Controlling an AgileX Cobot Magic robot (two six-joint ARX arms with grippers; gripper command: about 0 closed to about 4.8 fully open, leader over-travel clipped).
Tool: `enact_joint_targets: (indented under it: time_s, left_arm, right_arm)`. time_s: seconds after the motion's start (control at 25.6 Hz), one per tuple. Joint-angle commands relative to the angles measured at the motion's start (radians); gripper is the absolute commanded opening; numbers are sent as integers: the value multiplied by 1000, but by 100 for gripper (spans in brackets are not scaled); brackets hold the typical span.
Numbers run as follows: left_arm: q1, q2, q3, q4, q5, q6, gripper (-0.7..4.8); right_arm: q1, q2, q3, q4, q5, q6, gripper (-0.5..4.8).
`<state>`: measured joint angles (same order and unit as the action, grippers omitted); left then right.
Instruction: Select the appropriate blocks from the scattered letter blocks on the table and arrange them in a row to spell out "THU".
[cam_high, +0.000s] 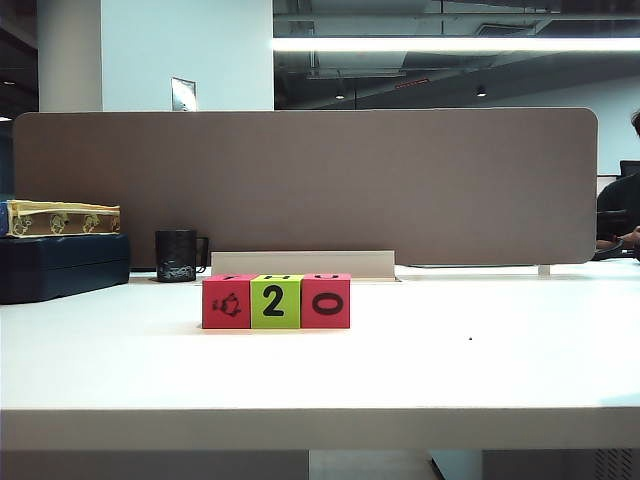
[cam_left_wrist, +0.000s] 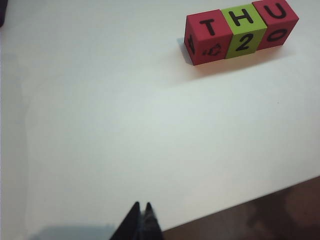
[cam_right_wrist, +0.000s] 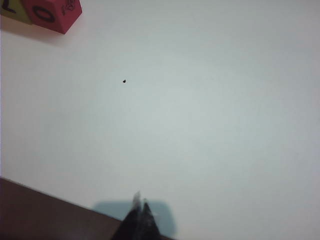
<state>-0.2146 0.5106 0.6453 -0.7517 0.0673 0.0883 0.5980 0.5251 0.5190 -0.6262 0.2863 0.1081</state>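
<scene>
Exterior view: 3 letter blocks sit in a tight row on the white table (cam_high: 420, 370), faces touching. Front faces only: left pinkish-red block (cam_high: 227, 302) shows a small picture, middle lime-green block (cam_high: 275, 302) shows "2", right pinkish-red block (cam_high: 325, 301) shows "0". Top letters are barely readable from this low angle. Neither arm nor gripper appears here. Behind the row: a black mug (cam_high: 178, 256), a dark blue box (cam_high: 62, 265) with a patterned yellow box (cam_high: 62, 219) on top, and a brown desk divider (cam_high: 300, 185).

Left wrist view: adds the top faces, which read T (cam_left_wrist: 209, 26), H (cam_left_wrist: 241, 17), U (cam_left_wrist: 274, 9) in order. The left gripper (cam_left_wrist: 141, 212) has its 2 dark fingertips pressed together with nothing between them. It hangs over bare table near the front edge; the row lies well ahead of the tips and off to one side.

Right wrist view: only a corner of the row shows, the "0" block (cam_right_wrist: 52, 13) and a sliver of the green one. The right gripper (cam_right_wrist: 140, 202) is likewise closed and empty, over the table edge, well apart from the blocks. A tiny dark speck (cam_right_wrist: 124, 81) lies on the table between tips and blocks.
</scene>
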Motion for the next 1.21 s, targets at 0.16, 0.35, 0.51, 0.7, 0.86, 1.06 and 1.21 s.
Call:
enact_joint_targets:
  time_s: [0.16, 0.35, 0.51, 0.7, 0.86, 1.06, 1.21]
  left_arm:
    - [0, -1, 0, 10, -15, 40, -5]
    - [59, -143, -133, 393, -8, 55, -5]
    - [163, -264, -315, 692, 8, -44, -5]
    - [315, -427, -522, 732, 31, -196, -5]
    - [346, -510, -601, 733, 72, -218, -5]
    - [344, -508, -639, 740, 93, -216, -5]
    - [285, -508, -639, 738, 48, -203, -5]
  right_arm:
    - [2, -1, 3, 10, 0, 4, -1]
    - [2, -1, 3, 10, 0, 4, -1]
    - [2, -1, 3, 10, 0, 4, -1]
    - [2, -1, 3, 10, 0, 4, -1]
    - [2, -1, 3, 10, 0, 4, -1]
    - [1, -1, 3, 9, 2, 4, -1]
    - [2, -1, 3, 9, 3, 4, -1]
